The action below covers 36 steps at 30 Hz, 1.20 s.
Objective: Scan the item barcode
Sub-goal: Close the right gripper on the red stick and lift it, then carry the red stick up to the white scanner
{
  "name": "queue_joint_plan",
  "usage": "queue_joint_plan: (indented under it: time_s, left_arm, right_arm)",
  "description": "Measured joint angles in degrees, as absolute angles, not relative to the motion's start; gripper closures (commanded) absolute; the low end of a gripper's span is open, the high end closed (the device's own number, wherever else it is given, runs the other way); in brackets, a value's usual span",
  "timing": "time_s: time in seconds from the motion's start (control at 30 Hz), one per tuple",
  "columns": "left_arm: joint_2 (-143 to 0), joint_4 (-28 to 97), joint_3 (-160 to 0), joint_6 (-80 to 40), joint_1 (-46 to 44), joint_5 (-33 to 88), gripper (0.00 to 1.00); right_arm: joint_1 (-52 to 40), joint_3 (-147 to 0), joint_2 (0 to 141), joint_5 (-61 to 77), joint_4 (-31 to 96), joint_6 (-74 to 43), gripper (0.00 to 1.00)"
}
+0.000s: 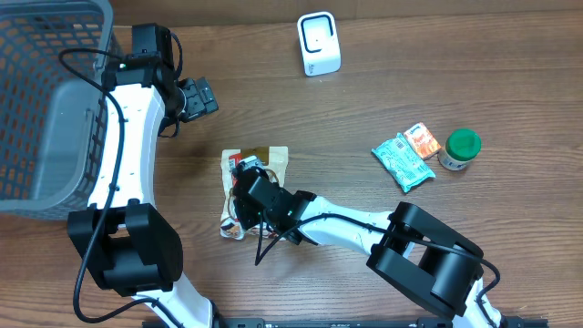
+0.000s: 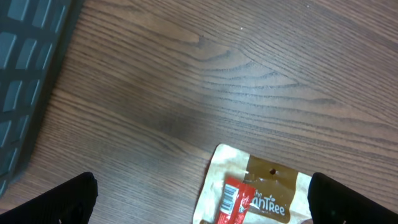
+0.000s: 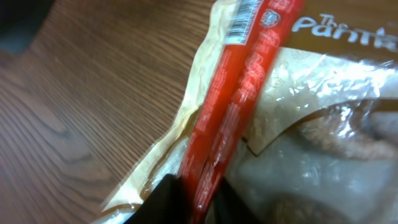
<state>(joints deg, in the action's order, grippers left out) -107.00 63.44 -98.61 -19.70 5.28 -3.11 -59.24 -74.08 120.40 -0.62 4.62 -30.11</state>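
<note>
- Basket (image 1: pixel 46 55): grey mesh, stood at the table's (image 1: pixel 510 55) left edge.
- Teal packet (image 1: pixel 402 161): lay flat at right, touching the orange packet (image 1: pixel 422 140).
- Jar (image 1: pixel 459 149): green-lidded, upright, just beside both packets.

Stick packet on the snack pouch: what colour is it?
The stick packet is red; the right wrist view shows it best.

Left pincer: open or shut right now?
Open. The left pincer has its fingers at opposite frame edges, holding nothing; the PanTree snack bag lies beneath, untouched.
</note>
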Motion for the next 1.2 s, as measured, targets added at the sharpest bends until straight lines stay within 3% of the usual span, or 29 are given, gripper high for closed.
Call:
queue_joint_plan:
  time_s: [0.3, 0.63, 0.83, 1.2]
  left_arm:
    - [-107.0, 63.4, -98.6, -19.7, 5.3, -3.1, 0.0]
    - [-107.0, 63.4, -98.6, -19.7, 5.3, -3.1, 0.0]
    - [-107.0, 63.4, -98.6, -19.7, 5.3, -3.1, 0.0]
    - [-107.0, 63.4, -98.6, -19.7, 5.3, -3.1, 0.0]
  right_arm:
    - [-58.1, -74.1, 117.8, -0.4, 7.3, -29.7, 0.96]
    - [-52.5, -74.4, 102.6, 0.4, 26.3, -23.9, 0.96]
    - [-44.4, -74.5, 101.5, 9.1, 40.0, -11.5, 0.96]
    - [-28.1, -74.5, 101.4, 30.2, 61.4, 24.7, 0.96]
